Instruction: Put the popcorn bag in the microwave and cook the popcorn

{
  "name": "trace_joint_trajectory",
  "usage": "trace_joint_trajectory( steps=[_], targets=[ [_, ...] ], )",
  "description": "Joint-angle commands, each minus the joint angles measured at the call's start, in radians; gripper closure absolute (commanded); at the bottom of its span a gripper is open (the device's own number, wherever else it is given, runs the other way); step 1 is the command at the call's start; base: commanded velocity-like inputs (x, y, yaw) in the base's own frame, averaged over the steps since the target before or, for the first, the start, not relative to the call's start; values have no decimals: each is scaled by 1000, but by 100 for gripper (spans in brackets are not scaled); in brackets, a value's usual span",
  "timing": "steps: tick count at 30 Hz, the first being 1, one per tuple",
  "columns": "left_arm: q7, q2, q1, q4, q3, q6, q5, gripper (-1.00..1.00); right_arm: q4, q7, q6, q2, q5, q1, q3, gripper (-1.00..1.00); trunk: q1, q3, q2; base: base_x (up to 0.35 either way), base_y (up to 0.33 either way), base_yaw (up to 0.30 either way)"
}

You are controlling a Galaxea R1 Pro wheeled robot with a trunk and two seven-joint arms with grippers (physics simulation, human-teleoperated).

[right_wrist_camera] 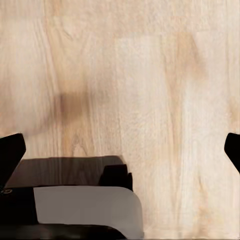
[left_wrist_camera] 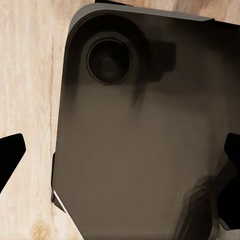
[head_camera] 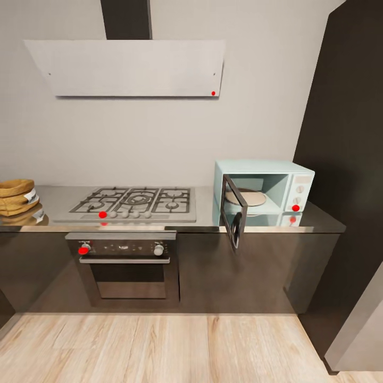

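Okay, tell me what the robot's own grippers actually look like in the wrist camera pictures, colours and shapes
Little of them shows. The left gripper shows as two flat black fingertips at opposite picture edges, blunt and angular, without markings or cables. The right gripper looks the same, with plain black fingertips. Dark grey rounded robot body panels lie beyond, over the light wood floor.

A home kitchen, seen from the floor in front of the counter.

A steel gas hob sits in a grey countertop over glossy dark cabinets, with a built-in oven below and an extractor hood on the pale wall. A mint-blue microwave stands open-doored beside a tall dark unit; light wood floor runs underneath.
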Motion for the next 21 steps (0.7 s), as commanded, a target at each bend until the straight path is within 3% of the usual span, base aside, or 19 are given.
trace_joint_trajectory(
  steps=[1, 3, 14, 21],
  targets=[
    [0, 0, 0, -1, 2, -2, 7, -100, 3, 4, -7, 11, -1, 24, -9, -100, 0, -1, 0, 0, 0, 0],
    [0, -1, 0, -1, 2, -2, 7, -100, 3, -7, -11, 32, 13, 75, -9, -100, 0, -1, 0, 0, 0, 0],
    [0, -1, 0, -1, 2, -2, 10, -100, 4, -42, 37, 32, 25, 83, -9, -100, 0, -1, 0, 0, 0, 0],
    [0, -2, 0, -1, 0, -2, 10, -100, 4, -43, 48, 30, 25, 122, -9, -100, 0, -1, 0, 0, 0, 232]
  ],
)
